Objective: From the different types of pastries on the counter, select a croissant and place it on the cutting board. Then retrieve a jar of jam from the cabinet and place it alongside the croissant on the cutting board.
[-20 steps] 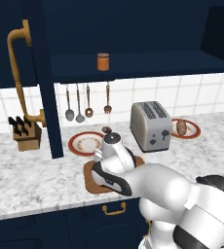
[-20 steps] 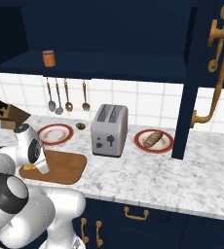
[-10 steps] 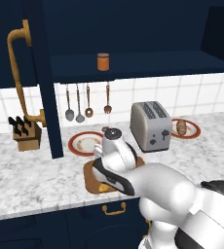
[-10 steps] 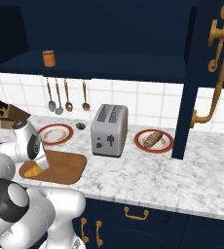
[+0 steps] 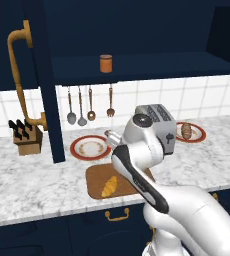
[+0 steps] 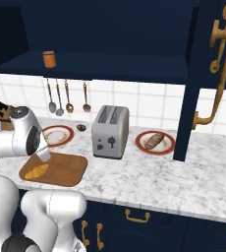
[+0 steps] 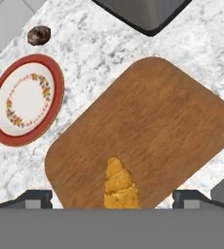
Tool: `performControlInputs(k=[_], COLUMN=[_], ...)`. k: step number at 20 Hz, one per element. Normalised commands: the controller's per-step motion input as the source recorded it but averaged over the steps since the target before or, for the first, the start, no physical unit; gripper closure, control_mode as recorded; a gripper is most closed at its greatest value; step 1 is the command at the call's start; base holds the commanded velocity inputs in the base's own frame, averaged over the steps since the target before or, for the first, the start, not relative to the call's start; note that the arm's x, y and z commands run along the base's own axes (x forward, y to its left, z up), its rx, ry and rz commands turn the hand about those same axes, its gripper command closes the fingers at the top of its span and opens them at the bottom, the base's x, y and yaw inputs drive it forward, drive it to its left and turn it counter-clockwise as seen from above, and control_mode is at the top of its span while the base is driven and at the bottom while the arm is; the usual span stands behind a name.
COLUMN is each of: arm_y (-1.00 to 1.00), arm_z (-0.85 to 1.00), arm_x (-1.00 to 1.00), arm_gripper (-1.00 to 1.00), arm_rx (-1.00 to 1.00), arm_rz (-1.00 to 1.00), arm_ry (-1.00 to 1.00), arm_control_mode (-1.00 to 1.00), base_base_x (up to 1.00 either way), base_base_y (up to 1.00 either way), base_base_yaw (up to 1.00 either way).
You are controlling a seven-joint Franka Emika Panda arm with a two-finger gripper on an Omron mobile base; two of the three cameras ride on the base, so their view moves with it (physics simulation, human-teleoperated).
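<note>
The golden croissant [image 7: 119,187] lies on the near left part of the wooden cutting board [image 7: 148,112], also seen as croissant [image 5: 109,186] on board [image 5: 94,175] and croissant [image 6: 35,171] on board [image 6: 66,170]. My gripper [image 7: 113,197] hangs open a little above the croissant, its fingers wide apart and holding nothing; from the right base it is gripper [image 6: 44,155]. The orange-brown jar of jam [image 5: 105,63] [image 6: 48,59] stands on the shelf of the open navy cabinet [image 5: 137,65].
A long brown bread loaf sits on a red-rimmed plate right of the toaster [image 6: 110,132]. A tiny dark lump [image 7: 38,35] lies by the empty plate [image 7: 24,99]. The cabinet doors [image 5: 42,80] [image 6: 203,74] stand open over the counter. A knife block [image 5: 27,137] is at far left.
The hand has risen off the cutting board and the arm has drawn up. The croissant stays lying on the board, free of the fingers.
</note>
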Motion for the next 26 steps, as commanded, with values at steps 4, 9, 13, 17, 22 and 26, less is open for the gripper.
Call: performControlInputs(k=[4, 9, 13, 17, 22, 26], arm_y=[-0.23, -0.22, -0.19, -0.18, -0.16, -0.05], arm_z=[0.99, 1.0, 1.0, 1.0, 0.99, 0.98], arm_x=[-0.81, -0.24, -0.23, -0.35, -0.01, 0.0], arm_gripper=[-1.0, -1.0, -1.0, -1.0, -1.0, -1.0], arm_rx=[0.01, 0.0, 0.0, -0.02, -0.01, -0.02], arm_rz=[0.25, 0.26, 0.28, 0.28, 0.23, 0.17], arm_ry=[-0.4, -0.46, -0.52, -0.59, -0.41, -0.14], arm_control_mode=[-1.0, -1.0, -1.0, -1.0, -1.0, -1.0], base_base_x=[0.0, 0.0, 0.0, 0.0, 0.0, 0.0], base_base_y=[0.0, 0.0, 0.0, 0.0, 0.0, 0.0], base_base_yaw=[0.0, 0.0, 0.0, 0.0, 0.0, 0.0])
